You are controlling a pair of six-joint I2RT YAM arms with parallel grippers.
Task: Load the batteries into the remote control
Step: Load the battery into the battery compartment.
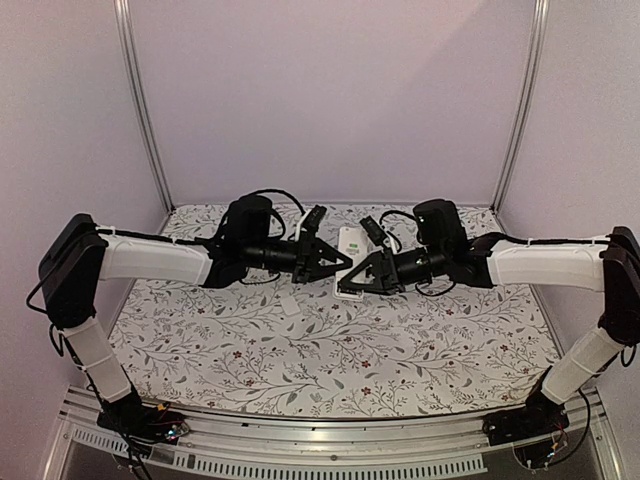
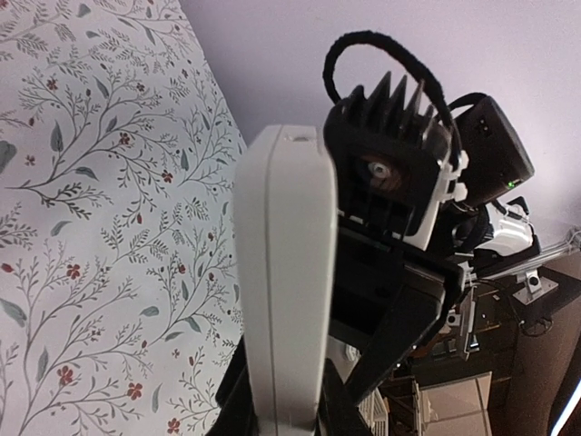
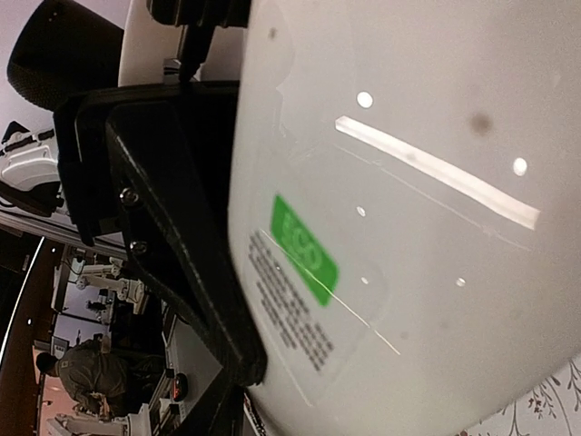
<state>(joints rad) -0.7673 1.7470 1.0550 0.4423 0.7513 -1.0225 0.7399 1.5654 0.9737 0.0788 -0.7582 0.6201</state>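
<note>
From above, the remote (image 1: 350, 240) is lying with its long axis running 12 to 6 between the arms. The left gripper (image 1: 343, 263) is reaching in from 9 o'clock and the right gripper (image 1: 355, 282) from 3. On the left wrist, the left fingers (image 2: 232, 404) are clamping it edge-on. On the right wrist, its labelled back is filling the frame, and I cannot tell whether the right fingers are gripping it. No batteries are showing.

Floral tablecloth (image 1: 330, 360), sm. white cover (image 1: 291, 304) lying on it, alu posts (image 1: 146, 110) at back, lilac walls (image 1: 330, 90)
</note>
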